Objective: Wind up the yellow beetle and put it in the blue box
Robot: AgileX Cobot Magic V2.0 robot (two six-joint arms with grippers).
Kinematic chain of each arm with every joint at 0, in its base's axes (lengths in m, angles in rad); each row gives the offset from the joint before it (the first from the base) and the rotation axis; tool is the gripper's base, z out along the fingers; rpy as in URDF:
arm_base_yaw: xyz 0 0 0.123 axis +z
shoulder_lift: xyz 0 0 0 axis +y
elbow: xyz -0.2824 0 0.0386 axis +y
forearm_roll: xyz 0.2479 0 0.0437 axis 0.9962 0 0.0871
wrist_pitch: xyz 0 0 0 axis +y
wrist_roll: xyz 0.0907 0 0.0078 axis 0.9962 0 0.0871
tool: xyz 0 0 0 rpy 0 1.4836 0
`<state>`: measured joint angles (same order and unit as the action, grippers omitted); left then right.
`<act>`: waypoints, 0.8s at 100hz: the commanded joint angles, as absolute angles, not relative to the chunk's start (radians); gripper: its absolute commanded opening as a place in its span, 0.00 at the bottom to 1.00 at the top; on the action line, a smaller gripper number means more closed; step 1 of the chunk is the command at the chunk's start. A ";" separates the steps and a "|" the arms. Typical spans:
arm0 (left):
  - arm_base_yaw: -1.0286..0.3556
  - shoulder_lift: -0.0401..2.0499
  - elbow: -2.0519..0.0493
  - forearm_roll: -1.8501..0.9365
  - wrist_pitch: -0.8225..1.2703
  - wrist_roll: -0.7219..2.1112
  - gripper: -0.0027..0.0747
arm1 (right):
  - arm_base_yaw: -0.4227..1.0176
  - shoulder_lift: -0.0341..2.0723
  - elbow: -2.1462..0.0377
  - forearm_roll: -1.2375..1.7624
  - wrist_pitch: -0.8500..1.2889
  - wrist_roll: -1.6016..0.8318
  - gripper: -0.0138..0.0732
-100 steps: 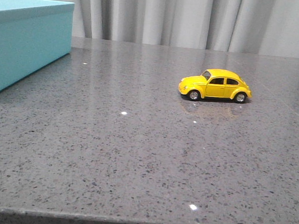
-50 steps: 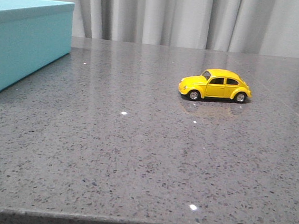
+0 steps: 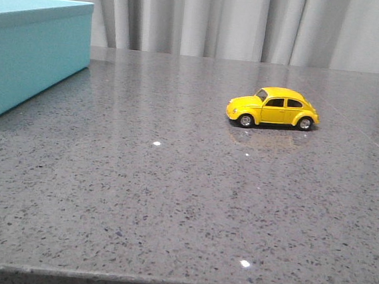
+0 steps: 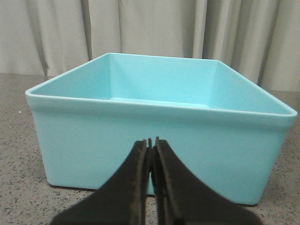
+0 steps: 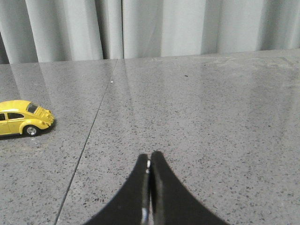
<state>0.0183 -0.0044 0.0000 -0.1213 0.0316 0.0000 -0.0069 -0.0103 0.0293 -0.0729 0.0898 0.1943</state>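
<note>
Yellow, glossy toy Beetle car (image 3: 273,108) with dark windows and black tyres stands on all four wheels on the grey speckled stone tabletop (image 3: 171,194), side-on to the front camera, nose toward my left. Large matte turquoise-blue rectangular box (image 3: 30,53) sits at the far left of the table, well apart from the car, open at the top and apparently empty inside. My left claw (image 4: 151,154) hangs just in front of the box's near wall, fingers pressed together on nothing. My right claw (image 5: 149,168) is likewise clenched and empty above bare table, with the car off to one side of it — not lined up. Neither arm shows in the front view, so nothing is started. Risks, as I judge them: the car is small, smooth and free-rolling — a closing pinch that lands off-centre could squirt it along the polished stone or nudge it away. I must part the fingers before descending, or I will simply push it. Winding likely means dragging it backward under pressure; too light and the wheels skid. Released wound, it may run off before reaching the box.
</note>
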 commanded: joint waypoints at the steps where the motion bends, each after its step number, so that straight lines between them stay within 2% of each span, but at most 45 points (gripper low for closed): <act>1: 0.013 -0.037 0.004 -0.134 -0.040 0.000 0.01 | -0.012 -0.022 -0.021 -0.083 0.009 0.191 0.08; 27: 0.013 0.024 -0.111 -0.134 0.063 0.000 0.01 | -0.011 0.047 -0.157 -0.084 0.122 0.191 0.09; 80: 0.013 0.362 -0.424 -0.126 0.063 0.000 0.01 | -0.010 0.273 -0.384 -0.071 0.278 0.191 0.09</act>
<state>0.0183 0.3069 -0.3524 -0.1221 0.1362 0.0000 -0.0069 0.2116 -0.3168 -0.0729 0.3309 0.1943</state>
